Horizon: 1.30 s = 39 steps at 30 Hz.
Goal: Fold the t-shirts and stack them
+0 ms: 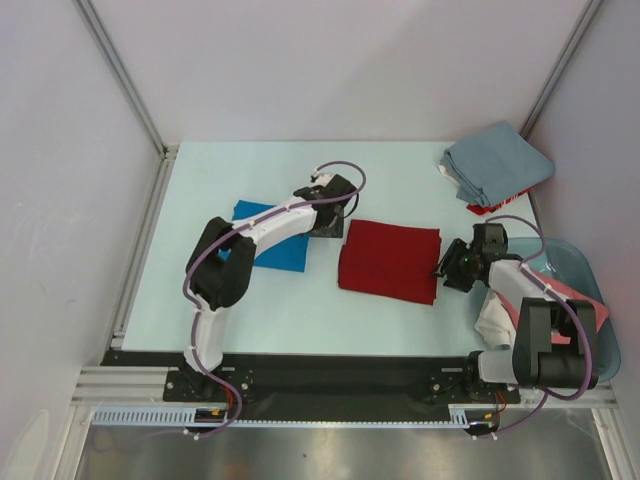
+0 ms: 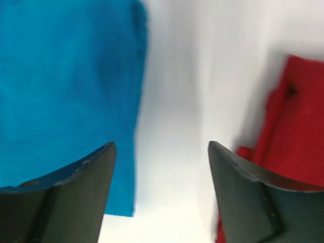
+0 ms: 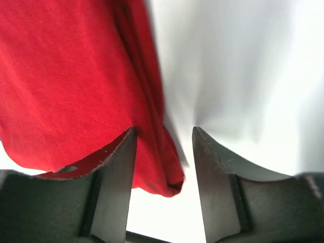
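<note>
Apart, one folded red t-shirt (image 1: 389,261), one folded blue t-shirt (image 1: 285,257)

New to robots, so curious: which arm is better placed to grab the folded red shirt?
Likely right. The right gripper sits open at the edge of the red t-shirt; the left gripper is open over table between it and the blue t-shirt.

White arms (image 1: 280,222), black joints (image 1: 222,265), purple cables (image 1: 346,164), dark left hand (image 2: 162,147)
</note>
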### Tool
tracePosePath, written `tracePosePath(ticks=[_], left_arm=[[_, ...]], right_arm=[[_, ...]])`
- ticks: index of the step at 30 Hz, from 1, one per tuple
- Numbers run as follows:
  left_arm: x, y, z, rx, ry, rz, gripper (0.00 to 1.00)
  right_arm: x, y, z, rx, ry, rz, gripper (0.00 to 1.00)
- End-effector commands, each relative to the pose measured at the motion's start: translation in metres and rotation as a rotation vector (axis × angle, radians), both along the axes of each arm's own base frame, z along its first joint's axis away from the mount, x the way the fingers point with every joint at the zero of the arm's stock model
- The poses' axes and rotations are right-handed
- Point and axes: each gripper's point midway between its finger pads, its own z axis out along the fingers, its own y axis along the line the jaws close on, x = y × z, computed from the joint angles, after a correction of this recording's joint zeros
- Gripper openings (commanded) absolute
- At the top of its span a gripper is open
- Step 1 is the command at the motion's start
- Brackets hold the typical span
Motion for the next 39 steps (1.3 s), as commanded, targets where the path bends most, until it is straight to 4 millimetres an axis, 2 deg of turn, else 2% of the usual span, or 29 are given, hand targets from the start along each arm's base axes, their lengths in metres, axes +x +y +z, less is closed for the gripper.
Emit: tracePosePath(ticks=[1,2,3,4,6,7,11,15,16,20,21,23,24,27,28,31,32,33,35,36,39], left_arm=[[-0.012,-0.026,0.032,-0.169,-0.038,-0.074,0.81],[-0.010,-0.033,0.044,-0.209,-0.063,-0.089,0.82],[-0.019,-0.032,0.038,-0.224,-0.045,-0.101,0.83],[-0.017,-0.040,0.055,-0.287,-0.090,-0.126,0.86],[-0.030,-0.050,0.053,-0.362,-0.059,-0.189,0.97],[-0.033,-0.058,0.059,-0.409,-0.066,-0.222,1.00],[-0.046,-0.088,0.053,-0.555,-0.017,-0.319,0.98],[-0.051,-0.099,0.032,-0.595,0.040,-0.337,0.89],[-0.052,-0.100,0.028,-0.596,0.052,-0.335,0.85],[-0.048,-0.099,0.006,-0.562,0.080,-0.307,0.86],[-0.048,-0.096,-0.007,-0.536,0.102,-0.292,0.86],[-0.043,-0.101,-0.013,-0.532,0.109,-0.294,0.85],[-0.043,-0.101,-0.025,-0.523,0.130,-0.289,0.84],[-0.042,-0.105,-0.034,-0.530,0.146,-0.275,0.78],[-0.040,-0.100,-0.043,-0.497,0.155,-0.249,0.77],[-0.026,-0.102,-0.043,-0.482,0.143,-0.226,0.79],[-0.026,-0.102,-0.049,-0.477,0.163,-0.228,0.79],[-0.017,-0.107,-0.041,-0.488,0.143,-0.236,0.79],[-0.013,-0.110,-0.041,-0.477,0.152,-0.242,0.77],[-0.013,-0.110,-0.042,-0.477,0.153,-0.237,0.74],[-0.016,-0.108,-0.045,-0.475,0.157,-0.226,0.67]], right_arm=[[0.001,-0.016,0.012,-0.070,-0.034,-0.042,0.53],[0.003,-0.016,0.015,-0.074,-0.045,-0.043,0.53],[0.008,-0.017,0.020,-0.078,-0.067,-0.042,0.55],[0.012,-0.017,0.023,-0.078,-0.076,-0.043,0.56],[0.018,-0.016,0.021,-0.075,-0.079,-0.026,0.63],[0.024,-0.014,0.024,-0.064,-0.088,-0.018,0.63],[0.036,-0.009,0.017,-0.034,-0.073,-0.006,0.62],[0.042,-0.008,0.004,-0.032,-0.029,-0.011,0.58],[0.042,-0.006,-0.001,-0.040,-0.018,-0.006,0.58],[0.048,-0.008,-0.011,-0.106,0.001,-0.013,0.57],[0.053,-0.010,-0.009,-0.117,-0.004,-0.018,0.57],[0.056,-0.012,-0.014,-0.123,0.004,-0.023,0.57],[0.058,-0.012,-0.014,-0.125,0.001,-0.023,0.57],[0.065,-0.019,-0.015,-0.161,-0.002,-0.040,0.57],[0.071,-0.024,-0.012,-0.187,-0.009,-0.047,0.57],[0.082,-0.028,-0.009,-0.208,-0.013,-0.058,0.57],[0.084,-0.028,-0.008,-0.208,-0.015,-0.058,0.56],[0.086,-0.028,-0.009,-0.208,-0.012,-0.058,0.56],[0.089,-0.028,-0.011,-0.211,-0.005,-0.053,0.56],[0.088,-0.019,-0.013,-0.212,0.001,-0.025,0.55],[0.088,-0.015,-0.015,-0.203,0.003,-0.019,0.55]])
